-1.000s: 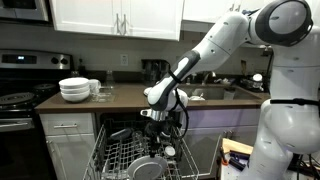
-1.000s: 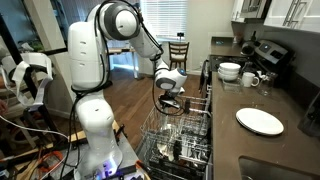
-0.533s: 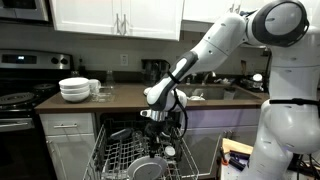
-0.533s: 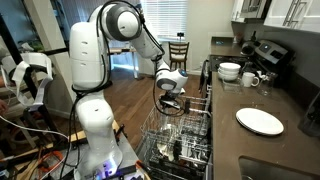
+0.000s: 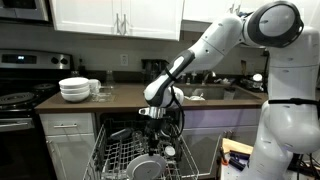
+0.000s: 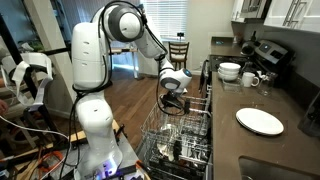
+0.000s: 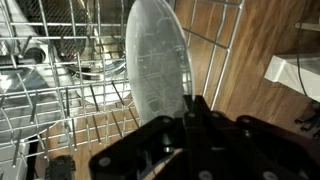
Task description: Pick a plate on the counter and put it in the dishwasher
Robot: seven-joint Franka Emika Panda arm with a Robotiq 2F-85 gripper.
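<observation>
A stack of white bowls (image 5: 74,89) sits beside the stove (image 5: 15,100), under white cabinets (image 5: 115,17)

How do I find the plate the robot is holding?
Look at the open dishwasher under the dark counter. Right above its wire rack hangs the gripper, pinching a white plate. It stands on edge, unlike the other plate, which lies flat on the counter.

The plate (image 7: 158,60) looks smooth and glossy, the dishwasher rack (image 7: 75,100) shiny wire.
</observation>
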